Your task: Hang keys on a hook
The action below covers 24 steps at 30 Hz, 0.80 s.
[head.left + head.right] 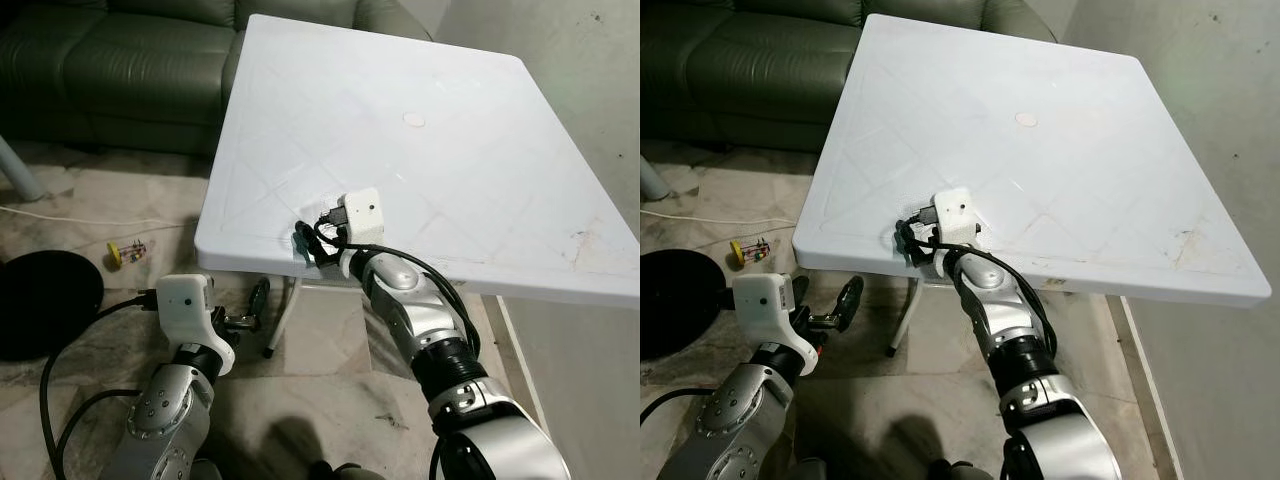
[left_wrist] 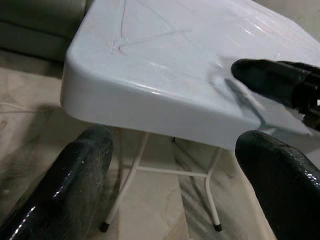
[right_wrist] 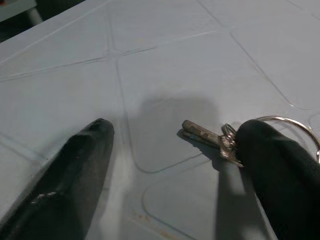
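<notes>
Keys (image 3: 212,137) lie flat on the white bench (image 1: 450,160), near its front left corner, and they are not yet lifted. In my right wrist view I see a key blade and a metal ring (image 3: 292,125) resting on the surface, partly covered by one black finger. My right pincer (image 3: 170,165) is down at the bench top with its fingers spread apart; one finger sits over the ring end and the other is off to the side, with the key blade between them. Nothing is gripped as far as I can tell.

My left pincer (image 2: 175,165) hangs about level with the bench top, out in front of that corner, fingers wide apart and holding nothing.

So I judge the task is at its very start: the grasp has still to be closed, then the keys carried off and hung. I see no hook anywhere, so I will have to look for one afterwards.

From the head views my right wrist camera housing (image 1: 362,212) hides the keys, so only the wrist view shows them. How many keys are on the ring I cannot make out, and part of the ring is cut off at the picture's edge. A sofa (image 1: 120,60) stands behind the bench.
</notes>
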### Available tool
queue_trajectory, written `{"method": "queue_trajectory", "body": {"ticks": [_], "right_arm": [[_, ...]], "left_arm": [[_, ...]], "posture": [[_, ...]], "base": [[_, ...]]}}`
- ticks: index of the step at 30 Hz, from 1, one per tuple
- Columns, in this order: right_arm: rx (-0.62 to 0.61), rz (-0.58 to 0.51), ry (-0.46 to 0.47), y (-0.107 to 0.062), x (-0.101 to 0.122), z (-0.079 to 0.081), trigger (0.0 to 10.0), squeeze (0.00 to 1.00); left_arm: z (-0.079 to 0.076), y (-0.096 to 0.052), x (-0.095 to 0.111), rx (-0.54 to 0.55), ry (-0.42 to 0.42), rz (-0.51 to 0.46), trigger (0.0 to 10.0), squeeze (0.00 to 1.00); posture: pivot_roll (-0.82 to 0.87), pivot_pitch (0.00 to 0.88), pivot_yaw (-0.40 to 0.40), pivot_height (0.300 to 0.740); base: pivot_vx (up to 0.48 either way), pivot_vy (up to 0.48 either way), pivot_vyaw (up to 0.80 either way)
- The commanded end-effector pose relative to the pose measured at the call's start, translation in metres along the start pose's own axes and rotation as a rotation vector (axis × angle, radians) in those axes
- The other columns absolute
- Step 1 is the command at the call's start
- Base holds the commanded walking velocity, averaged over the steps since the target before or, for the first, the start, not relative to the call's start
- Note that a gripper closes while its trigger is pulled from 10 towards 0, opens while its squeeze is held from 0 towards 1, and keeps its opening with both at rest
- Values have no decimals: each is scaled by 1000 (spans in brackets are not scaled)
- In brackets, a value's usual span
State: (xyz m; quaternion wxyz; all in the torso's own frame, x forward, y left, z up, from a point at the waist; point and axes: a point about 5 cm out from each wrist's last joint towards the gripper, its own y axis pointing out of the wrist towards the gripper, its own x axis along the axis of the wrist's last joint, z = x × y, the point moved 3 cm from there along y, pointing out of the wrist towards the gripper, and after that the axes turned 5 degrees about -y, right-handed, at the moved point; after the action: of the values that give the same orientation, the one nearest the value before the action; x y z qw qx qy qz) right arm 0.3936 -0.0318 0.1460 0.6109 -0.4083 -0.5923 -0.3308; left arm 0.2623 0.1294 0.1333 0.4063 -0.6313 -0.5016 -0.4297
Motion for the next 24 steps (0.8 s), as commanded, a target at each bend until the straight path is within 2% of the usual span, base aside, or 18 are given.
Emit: {"method": "queue_trajectory", "body": {"ticks": [1,2,3,13,24], "right_arm": [[-26,61,23,-1,-14,-5,1569,0],[-28,63,22,-1,-14,-5,1569,0],[-41,60,16,-1,-14,-6,0,0],[-91,72,-18,1,-15,-8,0,0],[-106,75,-14,3,-16,-8,0,0]], "left_arm": [[-1,-4,2,10,6,-3,10000,0],[-1,-4,2,12,6,-3,10000,0],[-1,-4,2,15,6,-2,10000,0],[-1,-8,2,34,5,0,10000,0],[-1,-8,2,42,1,2,10000,0]], "posture": [[149,236,-183,740],[149,236,-183,740],[149,236,-183,740],[162,243,-187,740],[166,249,-191,740]], "base": [[0,0,0],[0,0,0],[0,0,0],[0,0,0],[0,0,0]]}}
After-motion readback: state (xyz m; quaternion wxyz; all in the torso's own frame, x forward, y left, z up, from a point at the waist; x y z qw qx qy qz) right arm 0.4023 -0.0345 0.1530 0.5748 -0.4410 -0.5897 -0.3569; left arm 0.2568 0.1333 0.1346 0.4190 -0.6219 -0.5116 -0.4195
